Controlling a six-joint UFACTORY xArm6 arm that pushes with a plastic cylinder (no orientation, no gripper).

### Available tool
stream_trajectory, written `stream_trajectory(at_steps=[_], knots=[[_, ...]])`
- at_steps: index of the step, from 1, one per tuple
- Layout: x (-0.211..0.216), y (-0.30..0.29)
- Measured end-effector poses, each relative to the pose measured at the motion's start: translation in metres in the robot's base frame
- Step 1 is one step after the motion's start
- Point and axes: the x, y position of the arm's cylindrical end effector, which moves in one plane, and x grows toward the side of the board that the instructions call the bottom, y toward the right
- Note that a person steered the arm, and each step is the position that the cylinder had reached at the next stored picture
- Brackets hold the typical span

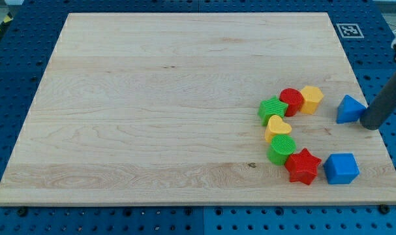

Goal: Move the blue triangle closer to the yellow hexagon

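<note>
Now eight blocks — two each colour; my tip (374, 126) touching blue triangle (349, 109), yellow hexagon (310, 98) near.

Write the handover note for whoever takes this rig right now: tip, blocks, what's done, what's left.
Tip: my tip sits at the view's right edge of the blue triangle, touching it or nearly so.
Blocks: the yellow hexagon lies to the view's left of the triangle, with a gap between them; the red cylinder sits against the hexagon's far side.
Done: tip is lined up behind the triangle.
Left: push the triangle toward the view's left to close the gap, probably a short straight shove.
</note>
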Motion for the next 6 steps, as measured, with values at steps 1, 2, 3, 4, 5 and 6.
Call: stream_trajectory(at_steps=[1,2,3,4,5,6], knots=[[0.000,-0.004],[0.000,0.011],[-0.009,0.016],[-0.017,0.008],[-0.017,-0.004],[-0.017,-0.002]])
